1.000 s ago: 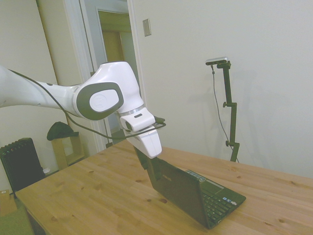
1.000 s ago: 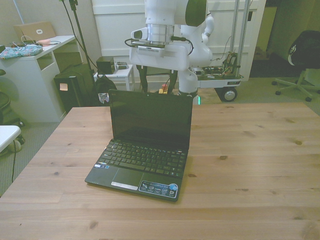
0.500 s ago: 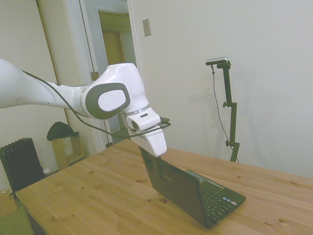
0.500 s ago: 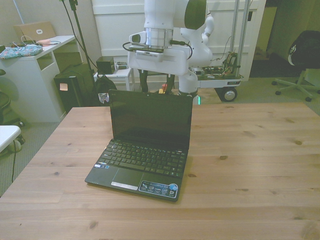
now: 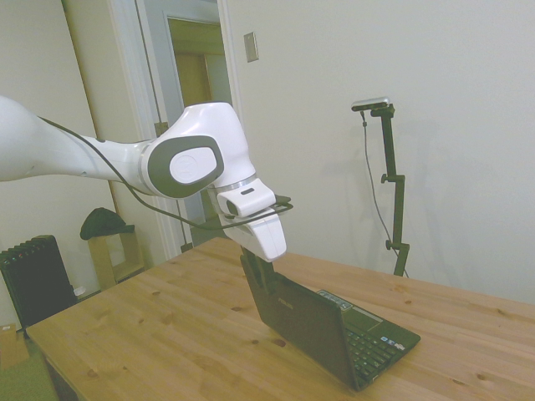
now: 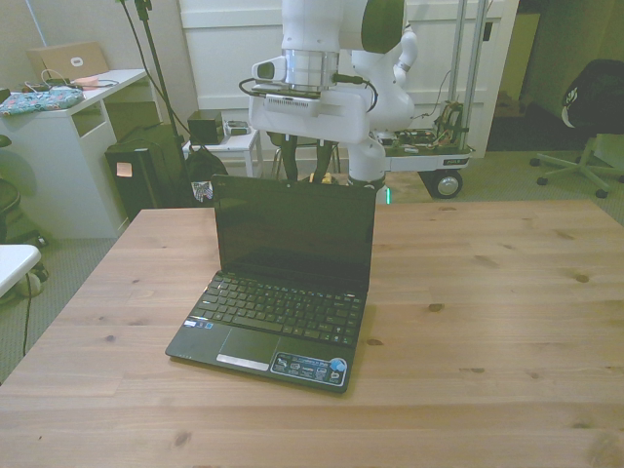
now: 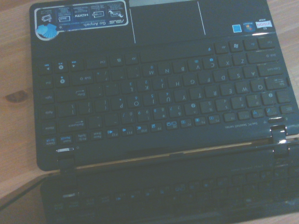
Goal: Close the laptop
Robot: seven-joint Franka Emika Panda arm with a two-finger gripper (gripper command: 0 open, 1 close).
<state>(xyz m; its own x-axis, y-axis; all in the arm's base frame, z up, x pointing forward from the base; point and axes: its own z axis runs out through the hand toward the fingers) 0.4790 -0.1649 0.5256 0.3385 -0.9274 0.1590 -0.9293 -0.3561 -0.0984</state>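
Black fingers (image 6: 281, 158) hang down from my gripper (image 6: 305, 168), right behind the top edge of the laptop (image 6: 283, 283) screen. They look spread apart, with nothing between them. I cannot tell if they touch the lid. Above them sits the white hand block, and above that the round white wrist with a grey cap. The white arm (image 5: 50, 154) bends down to it from high up. The laptop stands open in the middle of the wooden table (image 6: 487, 322). From the wrist I see its dark keys (image 7: 159, 88) and the stickers (image 7: 79, 18).
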